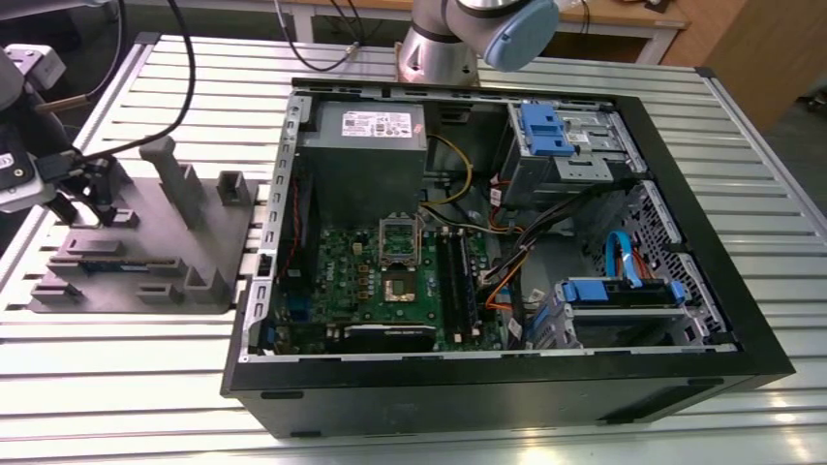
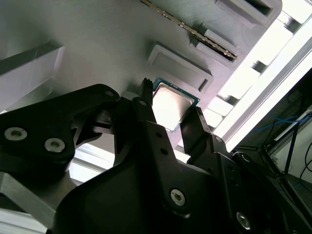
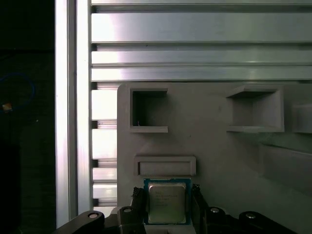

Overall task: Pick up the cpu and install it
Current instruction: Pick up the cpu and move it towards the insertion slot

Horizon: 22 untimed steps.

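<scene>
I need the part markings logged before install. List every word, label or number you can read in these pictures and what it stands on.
No text here can be read.
cpu: faint lines of print on its metal top in the first wrist view, too small to read.
white label on the power supply: print too blurred to read.
grey fixture block: no print visible.

Your gripper (image 1: 81, 213) low over the grey fixture block (image 1: 213, 231) at left, perhaps touching it, open computer case (image 1: 517, 397) to its right.
</scene>
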Available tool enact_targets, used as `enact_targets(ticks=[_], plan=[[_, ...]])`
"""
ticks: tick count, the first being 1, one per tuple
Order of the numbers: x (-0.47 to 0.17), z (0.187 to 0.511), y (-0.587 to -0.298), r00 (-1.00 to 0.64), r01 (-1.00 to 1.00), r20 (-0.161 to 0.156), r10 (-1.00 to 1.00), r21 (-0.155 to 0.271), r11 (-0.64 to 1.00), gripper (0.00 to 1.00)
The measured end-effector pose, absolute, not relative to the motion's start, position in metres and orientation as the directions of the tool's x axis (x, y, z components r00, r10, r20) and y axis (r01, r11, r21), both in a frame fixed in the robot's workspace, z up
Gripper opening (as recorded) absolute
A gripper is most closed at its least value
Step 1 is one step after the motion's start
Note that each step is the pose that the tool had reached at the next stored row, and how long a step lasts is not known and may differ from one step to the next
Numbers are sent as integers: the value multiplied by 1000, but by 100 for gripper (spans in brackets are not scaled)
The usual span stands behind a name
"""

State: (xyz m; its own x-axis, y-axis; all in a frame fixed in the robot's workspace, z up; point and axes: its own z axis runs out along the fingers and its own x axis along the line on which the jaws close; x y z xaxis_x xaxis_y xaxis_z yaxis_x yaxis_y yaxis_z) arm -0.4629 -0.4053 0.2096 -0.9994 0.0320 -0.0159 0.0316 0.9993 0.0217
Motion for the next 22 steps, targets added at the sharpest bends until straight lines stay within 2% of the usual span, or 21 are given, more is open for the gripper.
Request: enact_targets(ticks=[22], plan=[[-463, 222, -405, -999, 32, -16, 32, 22, 999, 47]])
